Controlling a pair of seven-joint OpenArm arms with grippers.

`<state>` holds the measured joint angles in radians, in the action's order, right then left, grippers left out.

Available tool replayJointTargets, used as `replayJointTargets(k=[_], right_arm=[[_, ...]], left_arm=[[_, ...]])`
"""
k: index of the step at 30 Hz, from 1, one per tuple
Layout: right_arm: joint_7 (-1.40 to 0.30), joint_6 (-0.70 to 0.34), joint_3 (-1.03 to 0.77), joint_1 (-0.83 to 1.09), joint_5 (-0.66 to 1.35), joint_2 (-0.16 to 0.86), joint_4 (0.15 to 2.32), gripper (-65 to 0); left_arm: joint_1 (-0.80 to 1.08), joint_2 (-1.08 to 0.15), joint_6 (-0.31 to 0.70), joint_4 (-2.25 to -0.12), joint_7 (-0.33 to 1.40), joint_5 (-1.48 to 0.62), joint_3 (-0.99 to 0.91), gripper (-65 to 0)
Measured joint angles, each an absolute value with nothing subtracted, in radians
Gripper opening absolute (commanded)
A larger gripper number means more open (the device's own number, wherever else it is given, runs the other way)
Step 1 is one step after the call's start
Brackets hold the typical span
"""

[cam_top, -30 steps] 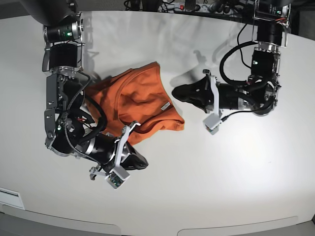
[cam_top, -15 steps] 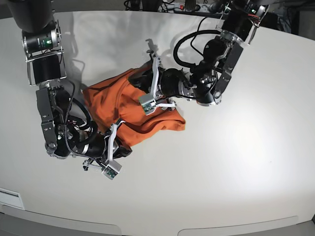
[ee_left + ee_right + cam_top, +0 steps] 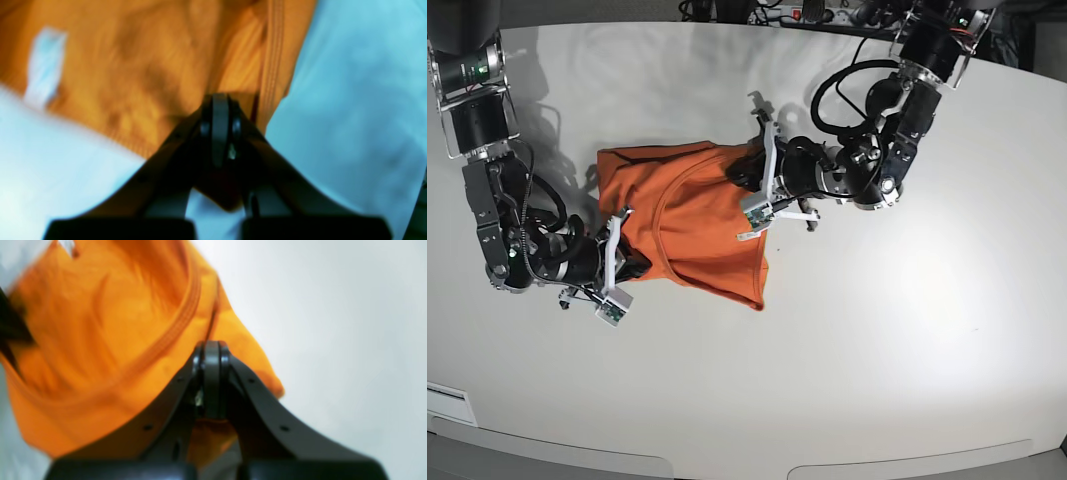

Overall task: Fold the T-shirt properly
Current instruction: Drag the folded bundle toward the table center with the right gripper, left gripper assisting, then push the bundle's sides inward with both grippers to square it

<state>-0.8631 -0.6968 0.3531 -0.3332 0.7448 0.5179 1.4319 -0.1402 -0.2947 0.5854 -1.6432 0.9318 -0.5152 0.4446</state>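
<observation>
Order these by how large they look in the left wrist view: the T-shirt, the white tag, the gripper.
1. T-shirt, filling most of the upper picture.
2. Left gripper; it is very near the camera, so it looks larger than it is.
3. White tag, clearly smallest.

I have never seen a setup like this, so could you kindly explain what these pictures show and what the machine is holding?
It is a robot with two arms working over a white table. One picture looks down from above; the other two come from cameras mounted on each wrist, looking along the closed jaws. An orange T-shirt is held up above the table. The left gripper pinches its edge on one side, and the right gripper pinches the opposite side, seemingly to spread it for folding.
</observation>
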Motion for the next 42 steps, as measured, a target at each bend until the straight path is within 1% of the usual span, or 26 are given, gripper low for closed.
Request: replayJointTargets(k=[5, 10, 15, 19, 22, 24, 26, 28, 29, 33, 36, 39, 42], right_arm=[[-0.891, -0.697, 0.189, -0.227, 0.806, 0.526, 1.439, -65.0], [-0.905, -0.693, 0.000, -0.039, 0.795, 0.516, 1.537, -65.0], [-0.905, -0.693, -0.129, 0.143, 0.801, 0.435, 1.697, -65.0], [-0.900, -0.697, -0.186, 0.237, 0.761, 0.339, 1.814, -65.0], [-0.828, -0.697, -0.204, 0.220, 0.685, 0.302, 1.849, -65.0], [-0.820, -0.696, -0.203, 0.188, 0.648, 0.296, 1.850, -65.0], [-0.823, -0.696, -0.184, 0.161, 0.618, 0.297, 1.848, -65.0], [-0.824, -0.698, -0.147, 0.120, 0.601, 0.297, 1.830, -65.0], [-0.823, -0.697, -0.123, 0.092, 0.597, 0.299, 1.810, -65.0], [-0.813, -0.697, -0.040, -0.013, 0.579, 0.328, 1.679, -65.0], [-0.825, -0.696, -0.003, -0.051, 0.567, 0.339, 1.592, -65.0], [-0.827, -0.693, 0.004, -0.055, 0.595, 0.340, 1.588, -65.0], [-0.848, -0.693, 0.006, -0.050, 0.602, 0.335, 1.590, -65.0]], left_arm=[[-0.136, -0.388, 0.606, -1.648, 0.857, -0.532, 0.445, -65.0], [-0.142, -0.463, 0.646, -1.648, 0.784, -0.507, 0.445, -65.0], [-0.196, -0.493, 0.652, -1.633, 0.744, -0.450, 0.450, -65.0], [-0.274, -0.495, 0.647, -1.632, 0.782, -0.473, 0.450, -65.0], [-0.342, -0.496, 0.640, -1.642, 0.926, -0.654, 0.449, -65.0], [-0.361, -0.498, 0.640, -1.672, 1.045, -0.787, 0.440, -65.0], [-0.356, -0.499, 0.652, -1.709, 1.131, -0.926, 0.430, -65.0], [-0.332, -0.508, 0.688, -1.733, 1.184, -1.069, 0.426, -65.0], [-0.313, -0.513, 0.690, -1.742, 1.210, -1.105, 0.425, -65.0], [-0.229, -0.518, 0.690, -1.759, 1.246, -1.084, 0.424, -65.0], [-0.175, -0.515, 0.691, -1.762, 1.224, -0.960, 0.425, -65.0], [-0.129, -0.517, 0.690, -1.760, 1.113, -0.783, 0.424, -65.0], [-0.126, -0.517, 0.693, -1.727, 0.982, -0.680, 0.433, -65.0]])
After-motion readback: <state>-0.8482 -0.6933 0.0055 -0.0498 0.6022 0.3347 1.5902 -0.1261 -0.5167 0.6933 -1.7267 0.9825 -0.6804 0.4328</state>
